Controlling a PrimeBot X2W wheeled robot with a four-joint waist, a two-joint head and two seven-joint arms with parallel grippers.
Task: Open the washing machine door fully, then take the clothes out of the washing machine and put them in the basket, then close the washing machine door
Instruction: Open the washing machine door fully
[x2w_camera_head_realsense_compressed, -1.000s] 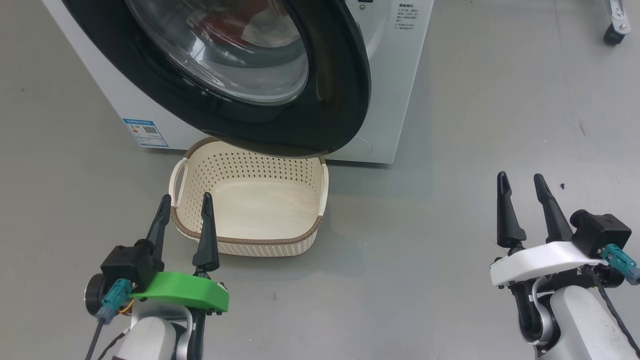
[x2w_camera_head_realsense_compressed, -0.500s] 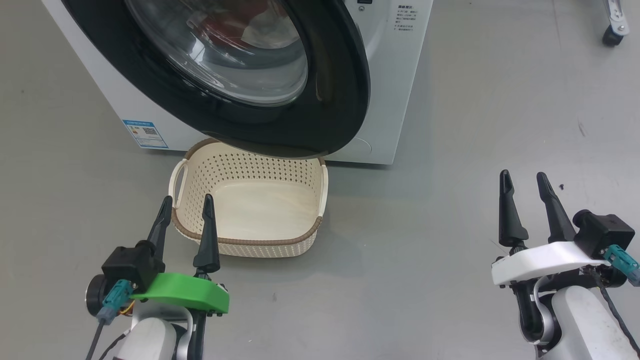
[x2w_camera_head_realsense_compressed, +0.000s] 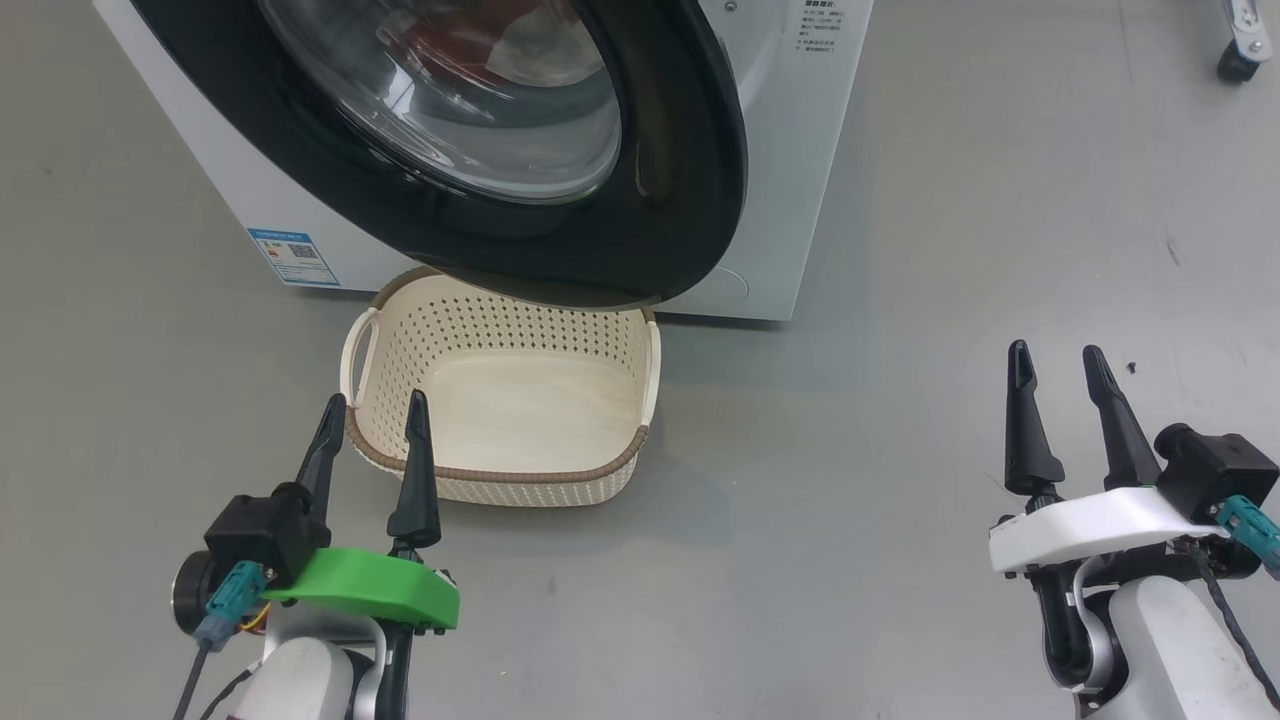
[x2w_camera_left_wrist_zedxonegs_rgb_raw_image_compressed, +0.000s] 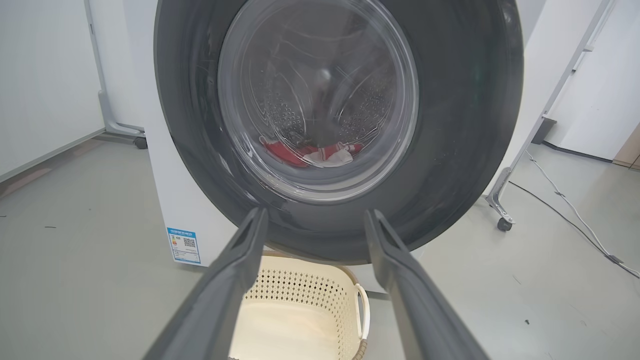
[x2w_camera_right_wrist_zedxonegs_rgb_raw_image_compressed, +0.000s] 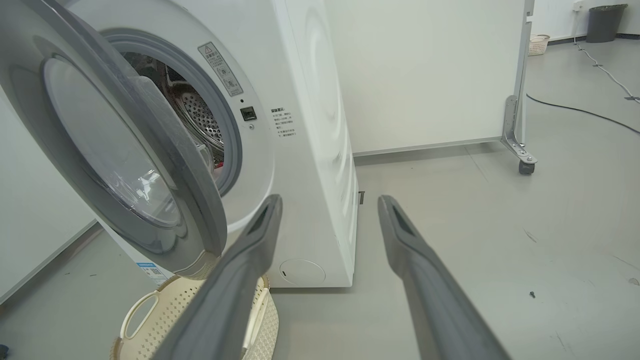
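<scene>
The white washing machine (x2w_camera_head_realsense_compressed: 790, 180) stands at the top of the head view. Its black-rimmed washing machine door (x2w_camera_head_realsense_compressed: 690, 150) is swung partly out, ajar over the cream basket (x2w_camera_head_realsense_compressed: 500, 400), which is empty. Red and whitish clothes (x2w_camera_left_wrist_zedxonegs_rgb_raw_image_compressed: 310, 152) lie in the steel drum, seen through the door glass. My left gripper (x2w_camera_head_realsense_compressed: 376, 396) is open at the basket's near left corner, holding nothing. My right gripper (x2w_camera_head_realsense_compressed: 1054, 348) is open over bare floor, right of the machine. The right wrist view looks past the door's edge (x2w_camera_right_wrist_zedxonegs_rgb_raw_image_compressed: 200, 200) into the drum mouth (x2w_camera_right_wrist_zedxonegs_rgb_raw_image_compressed: 200, 115).
Grey floor surrounds the machine. A caster of a wheeled frame (x2w_camera_head_realsense_compressed: 1235, 60) sits at the far right. A white panel on casters (x2w_camera_right_wrist_zedxonegs_rgb_raw_image_compressed: 520, 150) stands behind the machine, with a cable (x2w_camera_left_wrist_zedxonegs_rgb_raw_image_compressed: 575, 215) along the floor. A small dark screw (x2w_camera_head_realsense_compressed: 1130, 367) lies near my right gripper.
The head view has shifted a little. My right gripper has stayed where it was. Both grippers stay open, and the door and basket have not moved.
</scene>
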